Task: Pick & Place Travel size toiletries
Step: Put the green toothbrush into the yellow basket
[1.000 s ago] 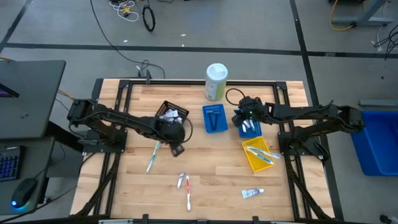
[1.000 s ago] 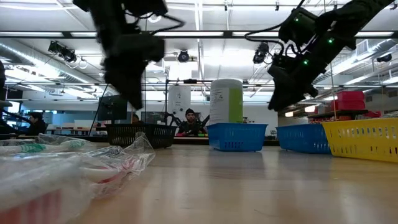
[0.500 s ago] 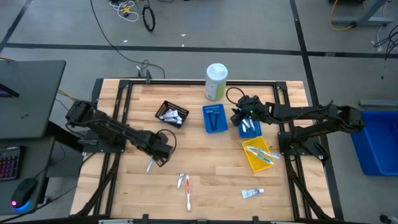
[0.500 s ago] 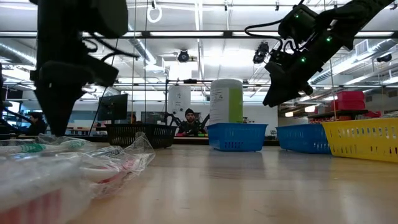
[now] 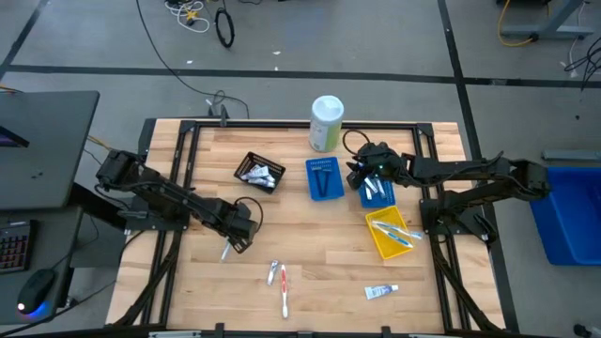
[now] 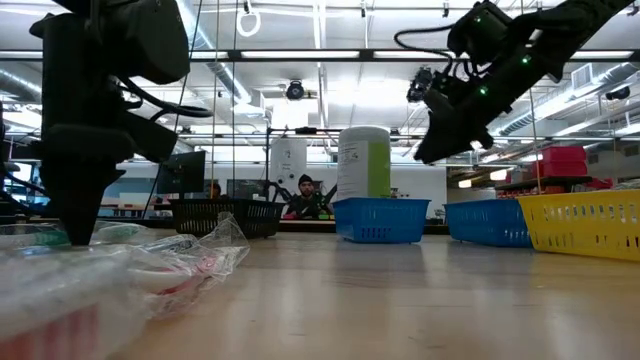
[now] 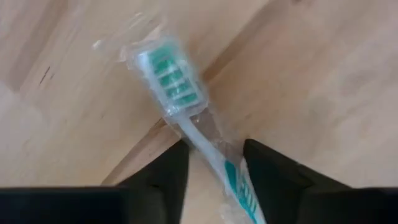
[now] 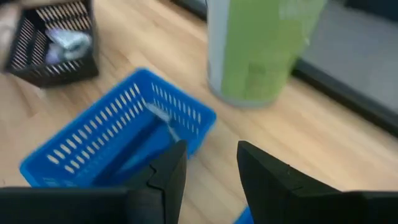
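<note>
Left gripper (image 7: 214, 165) has come down from beside the black basket (image 5: 259, 171) onto the wrapped toothbrush (image 7: 186, 102), fingers apart astride its handle; light, slippery wrapper, grip mid-handle

The left arm reaches low across the tabletop's left half, its left gripper (image 5: 228, 246) pointed down with jaws parted. The right arm stretches in from the right, its right gripper (image 5: 356, 174) raised, jaws apart and empty.

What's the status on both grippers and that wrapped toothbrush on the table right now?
Left gripper open, down astride the wrapped toothbrush, not yet closed. Right gripper open, empty, above the blue bins. Nothing blocking.
</note>
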Robot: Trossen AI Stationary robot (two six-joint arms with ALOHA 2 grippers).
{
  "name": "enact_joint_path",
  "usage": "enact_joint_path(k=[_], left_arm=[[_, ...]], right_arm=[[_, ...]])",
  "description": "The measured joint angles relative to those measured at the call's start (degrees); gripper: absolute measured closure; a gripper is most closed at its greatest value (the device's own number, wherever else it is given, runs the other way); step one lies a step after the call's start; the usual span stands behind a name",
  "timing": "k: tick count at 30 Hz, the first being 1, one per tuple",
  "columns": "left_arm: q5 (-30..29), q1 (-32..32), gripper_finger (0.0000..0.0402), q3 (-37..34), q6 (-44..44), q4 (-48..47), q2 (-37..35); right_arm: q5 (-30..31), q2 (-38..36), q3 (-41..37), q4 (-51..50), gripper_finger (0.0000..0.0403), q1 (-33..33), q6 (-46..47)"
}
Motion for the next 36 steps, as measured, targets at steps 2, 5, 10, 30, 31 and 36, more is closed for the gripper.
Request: enact_joint_path(k=[2, 5, 10, 30, 31, 36], left_arm=[[-0.39, -0.03, 0.0269, 0.76, 2.83, -0.05, 0.14], [-2.80, -0.07, 0.0320, 2.15, 6.03, 0.95, 0.39], [-5.55, 0.19, 0.0386, 5.97, 10.71, 0.70, 0.35], [-7.28, 11.95, 0.0371, 25.54, 40.03, 11.56, 0.26], [-6.78, 12.58, 0.0370, 25.61, 40.45, 12.37, 0.26], [-3.53, 15.30, 0.0378, 25.65, 42.67, 14.20, 0.45]], right_arm=[[-0.08, 0.00, 0.00, 4.08, 0.0253, 0.00, -0.76], [-4.35, 0.00, 0.00, 9.99, 0.0254, 0.00, -1.63], [-17.85, 0.02, 0.00, 15.75, 0.0253, 0.70, -5.99], [-27.80, 6.81, 0.00, 30.37, 0.0177, 7.19, -11.37], [-29.43, 7.16, 0.00, 31.07, 0.0173, 7.19, -11.35], [-33.13, 8.58, 0.00, 36.91, 0.0160, 7.24, -11.24]])
